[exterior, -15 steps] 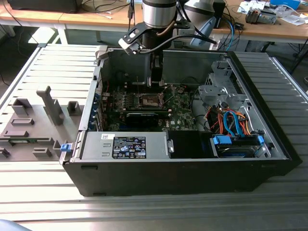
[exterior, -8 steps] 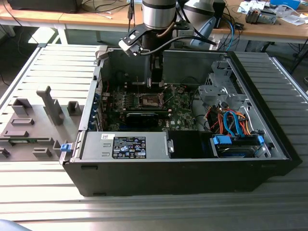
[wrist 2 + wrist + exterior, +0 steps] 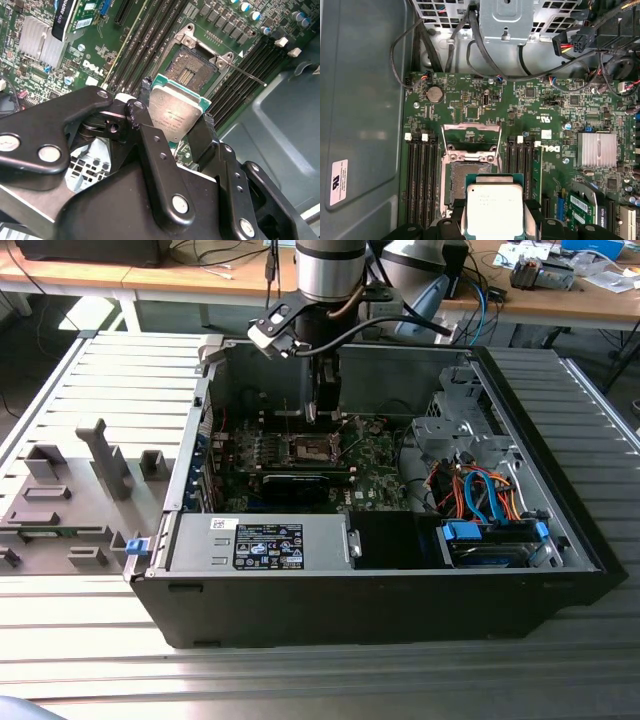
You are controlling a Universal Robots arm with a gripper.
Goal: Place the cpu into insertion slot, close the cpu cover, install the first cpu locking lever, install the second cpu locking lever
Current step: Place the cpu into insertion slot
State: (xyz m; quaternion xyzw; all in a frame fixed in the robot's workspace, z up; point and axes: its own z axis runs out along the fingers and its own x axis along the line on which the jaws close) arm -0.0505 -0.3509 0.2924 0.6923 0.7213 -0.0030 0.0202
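Arm is reaching down into the open computer case [image 3: 400, 600]. The gripper [image 3: 176, 104] is clamping the cpu [image 3: 495, 210] by two opposite edges, with the silver top facing the wrist cameras. The chip is hanging just over the insertion slot [image 3: 192, 67], not seated in it. The slot is sitting bare on the green board [image 3: 560, 100], between two banks of long black slots. The cpu cover [image 3: 470, 127] is standing flipped open at one edge of it.
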